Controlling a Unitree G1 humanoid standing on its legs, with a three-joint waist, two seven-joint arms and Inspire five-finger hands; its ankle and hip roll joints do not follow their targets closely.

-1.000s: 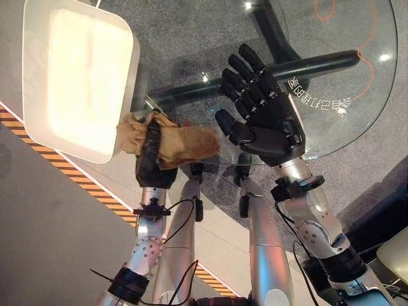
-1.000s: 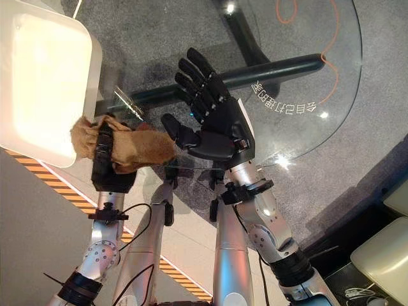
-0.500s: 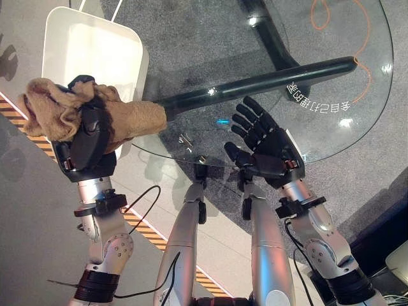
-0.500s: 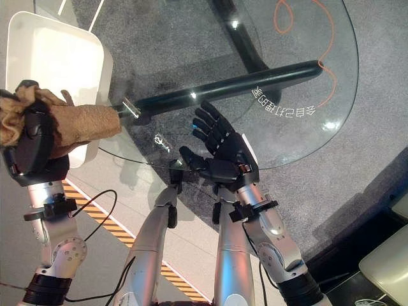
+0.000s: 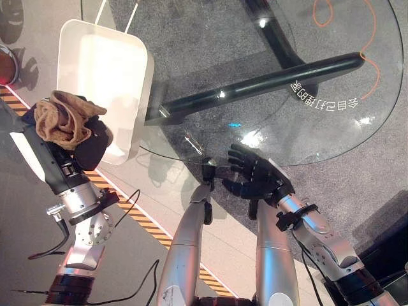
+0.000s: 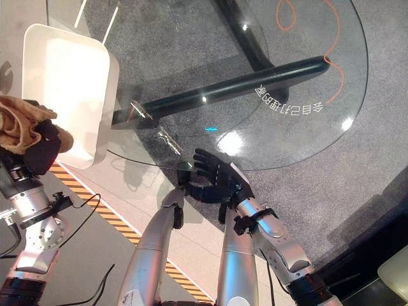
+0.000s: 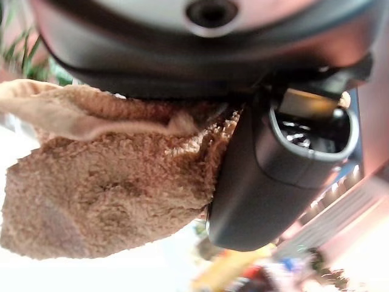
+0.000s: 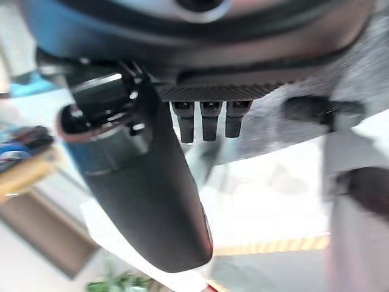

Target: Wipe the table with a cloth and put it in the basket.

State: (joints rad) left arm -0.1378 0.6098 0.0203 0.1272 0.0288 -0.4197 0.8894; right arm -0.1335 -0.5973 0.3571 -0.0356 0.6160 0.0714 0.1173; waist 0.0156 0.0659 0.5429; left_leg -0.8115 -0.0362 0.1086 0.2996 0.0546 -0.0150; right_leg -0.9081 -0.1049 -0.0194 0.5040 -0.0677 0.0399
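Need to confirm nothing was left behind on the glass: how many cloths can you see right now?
1. The brown cloth is bunched in the left robot hand, beside the white basket, off the glass table.

Bright overhead light glares off the glass table (image 5: 331,137) and washes out the basket (image 5: 102,83); both wrist views blur.

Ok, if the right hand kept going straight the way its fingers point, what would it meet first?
Probably the glass table: the right hand, fingers straight, sits at its near rim pointing across it. Whether it is above the glass is unclear.
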